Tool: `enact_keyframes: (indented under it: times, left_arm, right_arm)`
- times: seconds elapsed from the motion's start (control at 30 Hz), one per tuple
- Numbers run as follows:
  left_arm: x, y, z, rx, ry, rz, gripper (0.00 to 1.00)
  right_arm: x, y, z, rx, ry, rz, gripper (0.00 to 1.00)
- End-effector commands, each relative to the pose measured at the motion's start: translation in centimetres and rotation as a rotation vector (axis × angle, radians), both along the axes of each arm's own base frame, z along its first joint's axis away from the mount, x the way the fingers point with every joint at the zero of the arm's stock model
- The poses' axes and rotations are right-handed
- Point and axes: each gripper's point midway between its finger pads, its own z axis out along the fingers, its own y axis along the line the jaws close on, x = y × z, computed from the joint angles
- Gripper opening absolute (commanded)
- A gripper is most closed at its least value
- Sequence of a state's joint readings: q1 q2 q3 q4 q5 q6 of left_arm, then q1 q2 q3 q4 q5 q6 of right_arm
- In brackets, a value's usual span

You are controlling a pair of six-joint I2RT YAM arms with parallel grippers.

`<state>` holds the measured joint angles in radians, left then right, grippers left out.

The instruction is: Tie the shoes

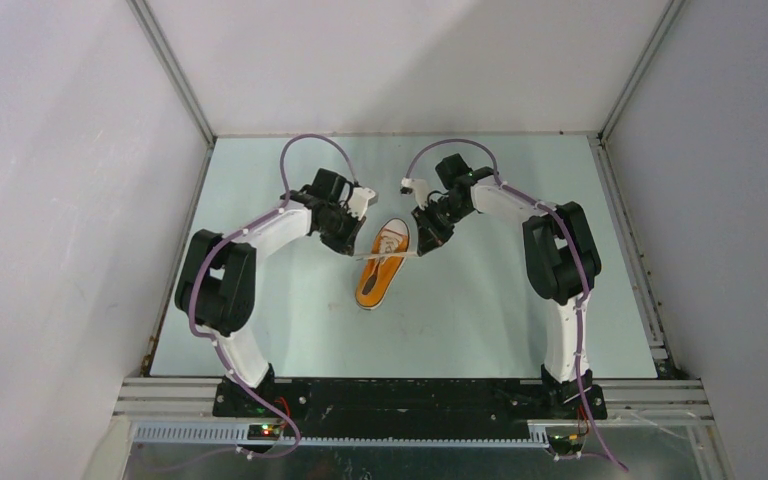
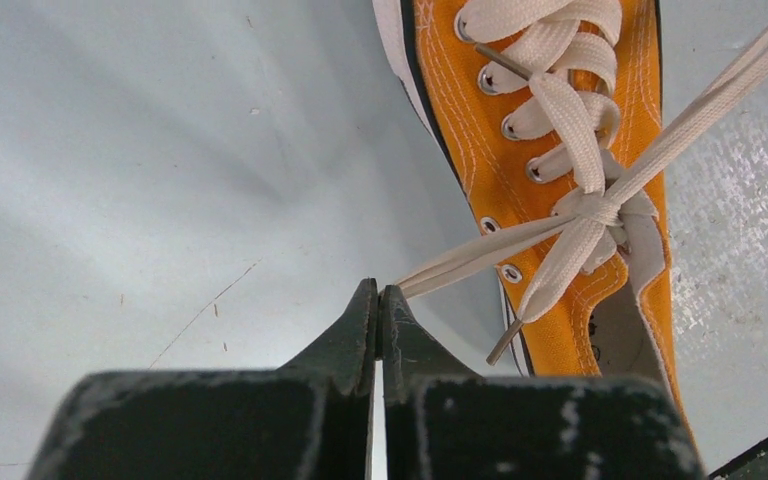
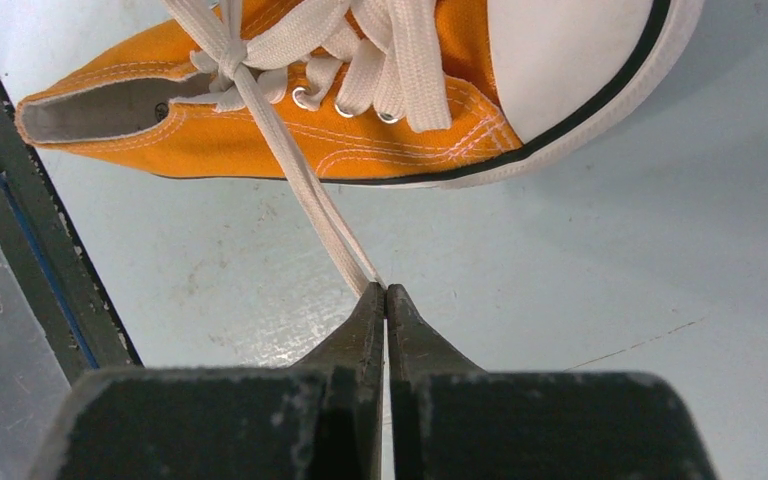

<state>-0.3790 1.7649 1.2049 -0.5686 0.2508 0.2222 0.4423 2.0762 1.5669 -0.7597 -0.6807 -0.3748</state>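
Sneaker [image 1: 381,268]: lay midway between both arms, long axis near-to-far, toe away.
Left fingers [image 2: 378,300]: clamped lace strand [image 2: 480,255], taut leftward from knot.
Right fingers [image 3: 385,298]: clamped opposite strand [image 3: 305,185], taut rightward.

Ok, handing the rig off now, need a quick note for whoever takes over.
Left gripper: shut on a lace strand, pulled taut off its side of the sneaker.
Right gripper: shut on the opposite strand, also taut.
The sneaker lies on the table, toe toward its far edge.
Done: knot formed at the top of the lacing; held strands look doubled, like bow loops.
Left: probably snug it, then release both.
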Motion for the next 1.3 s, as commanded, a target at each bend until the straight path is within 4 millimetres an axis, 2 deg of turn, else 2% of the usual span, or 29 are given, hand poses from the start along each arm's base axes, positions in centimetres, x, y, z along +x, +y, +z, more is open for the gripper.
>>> enact_keyframes:
  times: [0.0, 0.03, 0.1, 0.13, 0.17, 0.2, 0.23, 0.27, 0.37, 0.43, 0.5, 0.53, 0.57, 0.6, 0.63, 0.7, 0.73, 0.77, 0.8, 0.83, 0.87, 0.9, 0.93, 0.97, 1.0, 1.03, 1.17, 1.23, 1.27]
  left_arm:
    - [-0.7, 3.1, 0.5, 0.073, 0.010, 0.002, 0.04]
    - [-0.8, 2.6, 0.7, 0.044, 0.019, 0.001, 0.07]
    - [-1.0, 1.6, 1.5, -0.027, 0.047, 0.016, 0.21]
    - [-0.9, 1.4, 2.0, -0.053, 0.058, 0.026, 0.31]
    - [-0.9, 1.4, 2.3, -0.059, 0.064, 0.035, 0.36]
    - [-0.4, 1.6, 3.1, -0.068, 0.062, 0.055, 0.79]
    - [0.3, 1.6, 4.1, -0.080, 0.041, 0.069, 0.89]
    - [0.6, 2.1, 4.9, -0.090, 0.041, 0.103, 0.97]
    - [2.9, 3.1, 8.7, -0.112, -0.053, 0.168, 0.99]
    - [4.5, 4.5, 11.9, -0.111, -0.144, 0.220, 1.00]
    - [6.1, 5.6, 15.9, -0.129, -0.251, 0.257, 1.00]
    - [6.5, 5.9, 18.2, -0.155, -0.312, 0.271, 1.00]
    - [7.3, 6.3, 22.0, -0.201, -0.417, 0.289, 1.00]
    - [7.7, 6.5, 24.0, -0.226, -0.477, 0.299, 1.00]
    - [8.3, 7.1, 27.6, -0.267, -0.607, 0.336, 1.00]
    - [9.2, 8.9, 30.3, -0.305, -0.775, 0.475, 1.00]
    - [9.2, 9.7, 30.1, -0.320, -0.793, 0.553, 1.00]
    - [9.2, 11.9, 27.4, -0.321, -0.764, 0.773, 1.00]
    - [9.1, 13.5, 25.4, -0.287, -0.736, 0.902, 1.00]
    - [8.4, 13.4, 21.2, -0.254, -0.603, 0.949, 1.00]
    - [8.1, 13.0, 19.4, -0.232, -0.536, 0.931, 1.00]
    - [7.1, 11.3, 17.1, -0.245, -0.417, 0.865, 1.00]
    - [6.6, 10.2, 16.7, -0.279, -0.383, 0.823, 1.00]
    - [5.8, 8.4, 17.0, -0.335, -0.383, 0.731, 1.00]
    - [5.5, 8.1, 17.2, -0.339, -0.399, 0.709, 1.00]
    - [5.1, 7.7, 17.5, -0.331, -0.424, 0.686, 1.00]
    - [5.1, 8.4, 17.2, -0.269, -0.441, 0.683, 1.00]
    - [5.6, 9.1, 18.7, -0.233, -0.492, 0.665, 1.00]
    - [6.4, 9.7, 21.2, -0.221, -0.560, 0.668, 1.00]
  right_arm:
    - [0.4, -2.4, 2.0, -0.041, -0.012, -0.032, 0.04]
    - [0.4, -1.8, 3.0, -0.003, -0.015, -0.021, 0.07]
    - [0.4, -1.2, 4.6, 0.037, -0.018, -0.011, 0.18]
    - [0.5, -1.0, 5.6, 0.053, -0.023, -0.011, 0.27]
    - [0.6, -1.1, 6.4, 0.063, -0.034, -0.013, 0.35]
    - [0.8, -1.3, 7.3, 0.077, -0.035, -0.021, 0.40]
    - [0.9, -1.5, 8.3, 0.087, -0.046, -0.029, 0.53]
    - [1.4, -2.0, 9.1, 0.096, -0.049, -0.057, 0.58]
    - [2.9, -3.5, 12.3, 0.119, -0.119, -0.129, 0.81]
    - [4.9, -5.2, 14.9, 0.124, -0.206, -0.205, 0.97]
    - [7.0, -6.7, 17.9, 0.119, -0.307, -0.291, 0.99]
    - [8.2, -7.3, 20.0, 0.126, -0.372, -0.344, 0.99]
    - [9.3, -8.2, 21.5, 0.141, -0.417, -0.384, 0.99]
    - [10.0, -8.7, 23.8, 0.166, -0.455, -0.430, 0.99]
    - [11.1, -9.7, 25.4, 0.190, -0.501, -0.472, 0.99]
    - [12.7, -11.2, 28.3, 0.207, -0.566, -0.622, 1.00]
    - [13.5, -12.6, 28.9, 0.177, -0.578, -0.745, 1.00]
    - [14.3, -13.7, 28.9, 0.156, -0.586, -0.834, 1.00]
    - [14.3, -14.1, 29.0, 0.149, -0.593, -0.862, 1.00]
    - [14.3, -14.4, 27.9, 0.129, -0.579, -0.883, 1.00]
    - [14.3, -15.0, 27.6, 0.106, -0.581, -0.920, 1.00]
    - [14.1, -15.5, 25.9, 0.067, -0.556, -0.949, 1.00]
    - [13.7, -15.7, 25.7, 0.059, -0.554, -0.957, 1.00]
    - [13.2, -15.9, 24.1, 0.031, -0.528, -0.958, 1.00]
    - [12.5, -16.0, 24.2, 0.033, -0.531, -0.957, 1.00]
    - [12.0, -16.0, 22.8, 0.016, -0.508, -0.951, 1.00]
    - [11.1, -16.1, 22.2, 0.008, -0.505, -0.951, 1.00]
    - [11.6, -16.2, 23.4, 0.013, -0.536, -0.959, 1.00]
    - [12.0, -16.3, 23.9, 0.014, -0.549, -0.966, 1.00]
